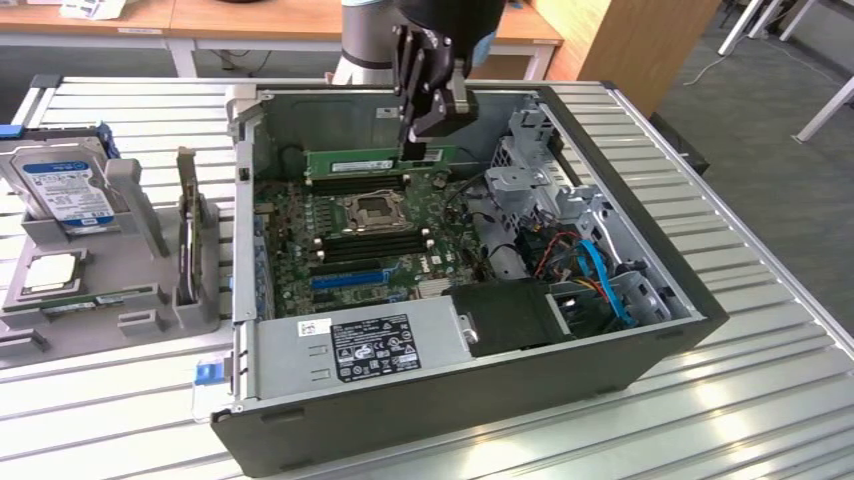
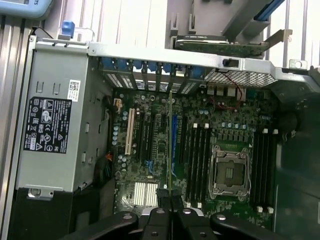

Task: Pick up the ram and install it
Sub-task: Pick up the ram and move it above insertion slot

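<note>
From where I stand, the open computer case (image 1: 467, 410) lies on its side on the slatted metal table (image 1: 761, 400), with its motherboard (image 1: 334, 255) facing up. The gripper (image 1: 416, 150) hangs over the far part of the board, close to the case's far wall, with its fingers clamped on the ram (image 1: 360, 158). The green stick stands on its long edge, one flat face towards the far wall. Its long axis runs level from the exterior view's left to right, parallel to that wall. The fingers pinch it towards its right end, so most of its length juts out to the left. I cannot tell whether its lower edge touches a slot. In the wrist view the ram (image 2: 170, 135) is a thin edge-on line running straight out from the gripper (image 2: 169, 197) above the board. The empty processor socket (image 1: 374, 212) lies just nearer than the ram. The power supply (image 1: 360, 345) sits at the near end of the case.
</note>
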`<act>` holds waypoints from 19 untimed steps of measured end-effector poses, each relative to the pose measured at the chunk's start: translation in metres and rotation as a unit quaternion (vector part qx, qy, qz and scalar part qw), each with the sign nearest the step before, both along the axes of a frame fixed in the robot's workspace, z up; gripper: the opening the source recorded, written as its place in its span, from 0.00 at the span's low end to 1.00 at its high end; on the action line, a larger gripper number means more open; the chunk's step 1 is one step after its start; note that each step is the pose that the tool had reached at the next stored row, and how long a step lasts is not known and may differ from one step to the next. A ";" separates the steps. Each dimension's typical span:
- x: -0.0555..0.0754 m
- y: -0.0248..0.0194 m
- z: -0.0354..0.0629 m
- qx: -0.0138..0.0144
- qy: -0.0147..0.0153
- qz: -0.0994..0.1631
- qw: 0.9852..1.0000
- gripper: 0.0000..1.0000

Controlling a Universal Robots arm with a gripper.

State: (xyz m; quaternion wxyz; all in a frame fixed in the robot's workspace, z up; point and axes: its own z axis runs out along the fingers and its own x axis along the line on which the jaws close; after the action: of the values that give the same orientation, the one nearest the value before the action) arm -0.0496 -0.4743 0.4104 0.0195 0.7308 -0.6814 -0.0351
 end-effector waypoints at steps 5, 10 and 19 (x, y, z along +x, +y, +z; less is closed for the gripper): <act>0.000 0.0001 -0.0001 0.001 -0.004 0.004 1.000 0.12; 0.000 0.0001 -0.0001 0.001 -0.014 0.008 1.000 0.12; 0.000 0.0042 -0.0007 0.001 -0.025 -0.019 1.000 0.12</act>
State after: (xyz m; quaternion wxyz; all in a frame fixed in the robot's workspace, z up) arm -0.0493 -0.4701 0.4097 0.0010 0.7188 -0.6950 -0.0174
